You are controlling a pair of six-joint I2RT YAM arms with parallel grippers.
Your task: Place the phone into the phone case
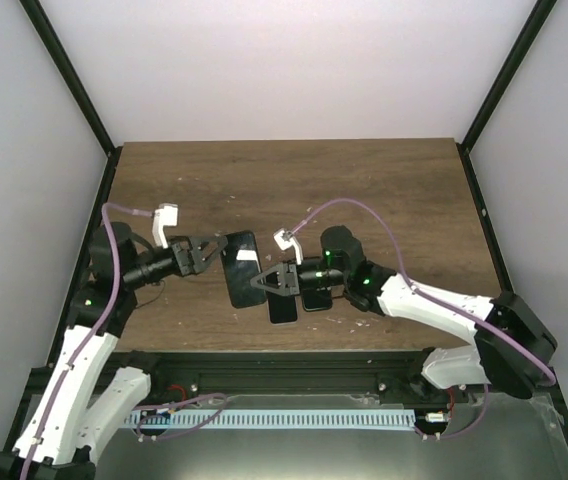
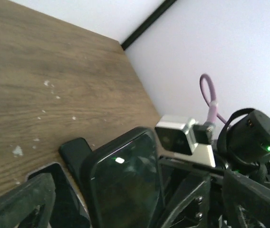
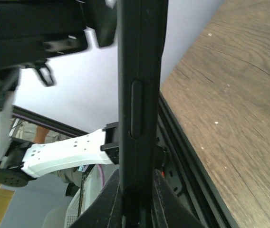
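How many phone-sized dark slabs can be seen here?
3. The phone, its edge pinched by the right gripper; one slab on the table next to it; another beside that, under the right arm. Others may be hidden.

This is a robotics lab test cell, not a home or a shop. A brown wood-grain tabletop (image 1: pixel 294 190) sits boxed in by plain white wall panels (image 1: pixel 264 60) on the far, left and right sides, with slim black frame posts (image 1: pixel 69 75) at the corners. Two white-and-black robot arms are bolted at the near edge, one on the left (image 1: pixel 74 370) and one on the right (image 1: pixel 434 305). They stand behind a black metal mounting rail (image 1: pixel 294 365) and a white slotted cable duct (image 1: pixel 294 418). Purple cables (image 1: pixel 384 225) loop to small silver camera modules (image 1: pixel 168 217) on the wrists. The right wrist view shows blurred room clutter (image 3: pixel 54 156) past the frame.
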